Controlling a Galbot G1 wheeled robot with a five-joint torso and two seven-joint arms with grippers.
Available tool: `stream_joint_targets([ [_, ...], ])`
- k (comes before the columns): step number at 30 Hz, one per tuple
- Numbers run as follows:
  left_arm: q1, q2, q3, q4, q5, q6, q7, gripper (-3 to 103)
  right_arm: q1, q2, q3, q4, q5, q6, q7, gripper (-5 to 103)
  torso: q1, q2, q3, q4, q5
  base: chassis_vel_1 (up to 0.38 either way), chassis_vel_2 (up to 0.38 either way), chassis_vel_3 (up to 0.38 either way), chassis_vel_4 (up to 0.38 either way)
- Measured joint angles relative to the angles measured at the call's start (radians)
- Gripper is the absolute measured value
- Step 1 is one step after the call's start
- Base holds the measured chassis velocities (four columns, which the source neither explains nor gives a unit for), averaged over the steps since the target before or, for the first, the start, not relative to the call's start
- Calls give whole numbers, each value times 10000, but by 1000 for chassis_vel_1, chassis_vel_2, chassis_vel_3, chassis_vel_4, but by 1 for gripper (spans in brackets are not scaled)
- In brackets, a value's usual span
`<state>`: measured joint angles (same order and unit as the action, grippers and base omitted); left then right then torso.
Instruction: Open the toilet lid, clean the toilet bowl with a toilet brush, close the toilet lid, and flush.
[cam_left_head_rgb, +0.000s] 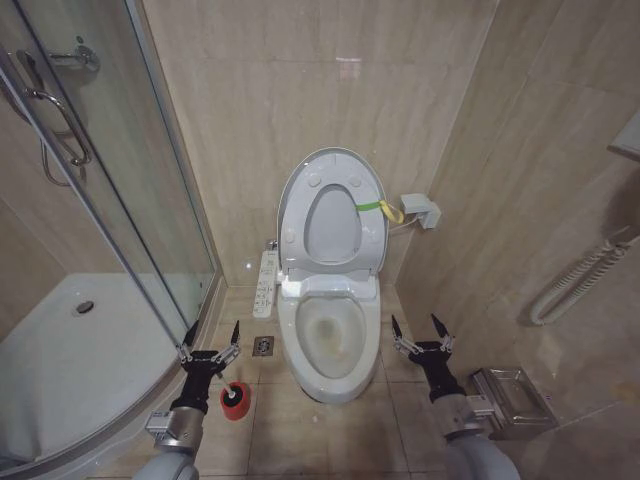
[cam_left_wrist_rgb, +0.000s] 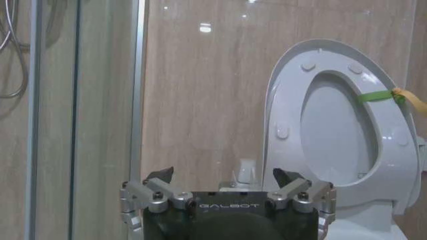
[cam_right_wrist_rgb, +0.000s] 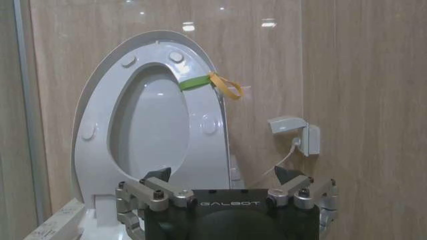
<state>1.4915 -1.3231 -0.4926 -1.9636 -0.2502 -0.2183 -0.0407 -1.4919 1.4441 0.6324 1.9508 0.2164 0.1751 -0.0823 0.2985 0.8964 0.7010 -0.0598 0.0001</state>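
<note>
The toilet lid (cam_left_head_rgb: 296, 190) stands raised against the back wall with the seat ring (cam_left_head_rgb: 335, 262) up against it. A yellow-green strap (cam_left_head_rgb: 376, 208) hangs on its right edge. The toilet bowl (cam_left_head_rgb: 330, 345) lies uncovered below, stained inside. A round red holder (cam_left_head_rgb: 234, 402) stands on the floor left of the bowl with a dark shape, the toilet brush (cam_left_head_rgb: 231, 392), on top; a thin pale handle can be made out. My left gripper (cam_left_head_rgb: 210, 342) hovers open just above the holder. My right gripper (cam_left_head_rgb: 421, 332) is open to the right of the bowl. Lid (cam_left_wrist_rgb: 279, 100) (cam_right_wrist_rgb: 100, 75) and strap (cam_left_wrist_rgb: 372, 96) (cam_right_wrist_rgb: 199, 82) also appear beyond each open gripper (cam_left_wrist_rgb: 223, 176) (cam_right_wrist_rgb: 221, 175).
A glass shower enclosure (cam_left_head_rgb: 150, 200) with a white tray (cam_left_head_rgb: 80, 340) fills the left. A button panel (cam_left_head_rgb: 266, 283) and a floor drain (cam_left_head_rgb: 263, 346) lie left of the bowl. A wall socket box (cam_left_head_rgb: 420, 211) (cam_right_wrist_rgb: 295, 132), a pale hose (cam_left_head_rgb: 575, 280) and a metal box (cam_left_head_rgb: 512, 400) are on the right.
</note>
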Motion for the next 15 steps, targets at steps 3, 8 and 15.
stream_joint_targets([
  [3,9,28,-22,-10,-4,-20,9,100,0,0,0,0,0,0,0,100,0,0,0,0,0,0,0,0,0],
  [8,14,91,-77,-37,-9,-36,37,100,0,0,0,0,0,0,0,100,0,0,0,0,0,0,0,0,0],
  [15,17,107,-93,-45,-10,-41,43,100,0,0,0,0,0,0,0,100,0,0,0,0,0,0,0,0,0],
])
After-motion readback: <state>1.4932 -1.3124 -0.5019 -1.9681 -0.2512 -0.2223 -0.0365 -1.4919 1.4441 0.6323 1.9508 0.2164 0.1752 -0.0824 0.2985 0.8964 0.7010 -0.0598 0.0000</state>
